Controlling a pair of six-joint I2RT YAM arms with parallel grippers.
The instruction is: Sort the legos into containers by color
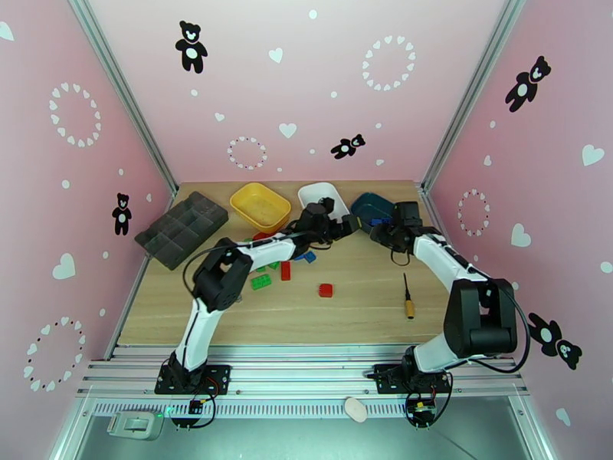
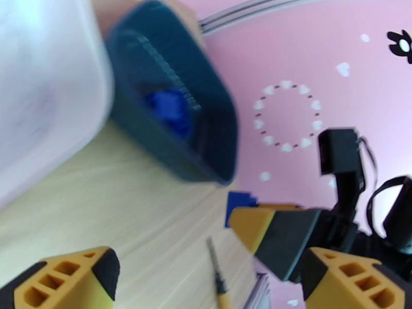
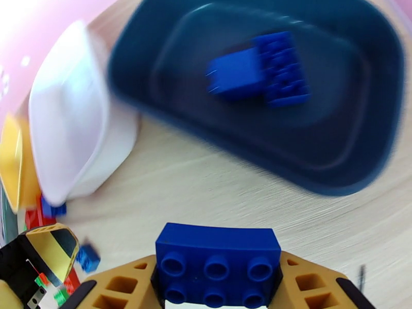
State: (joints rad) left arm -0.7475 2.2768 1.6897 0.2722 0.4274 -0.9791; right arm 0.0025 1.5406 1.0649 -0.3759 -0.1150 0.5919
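My right gripper (image 3: 219, 289) is shut on a blue lego brick (image 3: 219, 263), studs facing the camera, just in front of the dark teal container (image 3: 329, 171). Blue legos (image 3: 257, 70) lie inside that container. In the top view the right gripper (image 1: 381, 233) hovers by the teal container (image 1: 366, 201). My left gripper (image 1: 346, 225) stands open and empty beside it, below the white container (image 1: 310, 193). Its fingers (image 2: 67, 276) are spread wide over the table. The yellow container (image 1: 260, 205) sits left of the white one. Loose green (image 1: 260, 281), red (image 1: 326, 290) and blue (image 1: 309, 257) legos lie mid-table.
A dark grey compartmented organizer (image 1: 181, 228) sits at the back left. A small screwdriver (image 1: 408, 295) lies right of centre on the wooden table (image 1: 360, 316). The two grippers are very close together between the white and teal containers. Pink walls enclose the table.
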